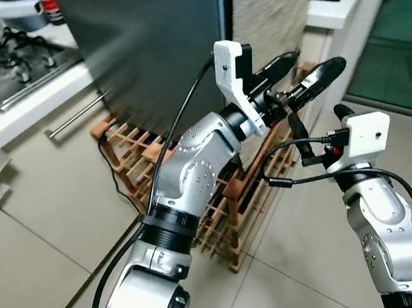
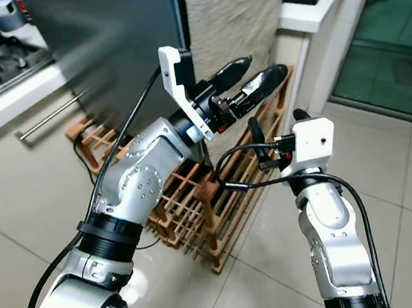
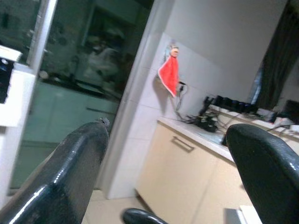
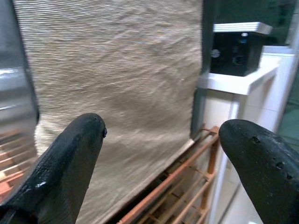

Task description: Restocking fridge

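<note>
Kitchen floor tiles [image 1: 44,241] run pale under your head camera, with a hob [image 1: 7,62] on the white counter at far left and a drawer handle [image 1: 77,115] below it. Your task's thing, the fridge [image 1: 155,47], stands dark and closed at top centre, just beyond both arms. A wooden rack [image 1: 221,212] sits low on the floor against its base. A beige cloth [image 1: 271,7] hangs beside the fridge, on the right. Your left gripper [image 1: 307,74] is raised in front of the rack, its fingers parted moderately and holding nothing. Your right gripper [image 1: 322,128] sits just below and right of it, near the rack's end; from here you cannot tell its spread.

From the right eye you get the same scene: the left gripper [image 2: 253,75] hangs before the cloth, fingers apart, above the right wrist housing [image 2: 311,141].

Your left wrist camera looks between two wide-set black fingers [image 3: 70,177] at a tiled wall with a red cloth [image 3: 169,74] hung on it, a cream cabinet [image 3: 187,172] below, and glass doors [image 3: 60,93] beside.

Your right wrist camera shows its fingers [image 4: 65,163] spread wide and empty, pointing at the beige cloth [image 4: 117,84], with the rack [image 4: 182,186] beneath and a black appliance [image 4: 238,46] on a white ledge.
</note>
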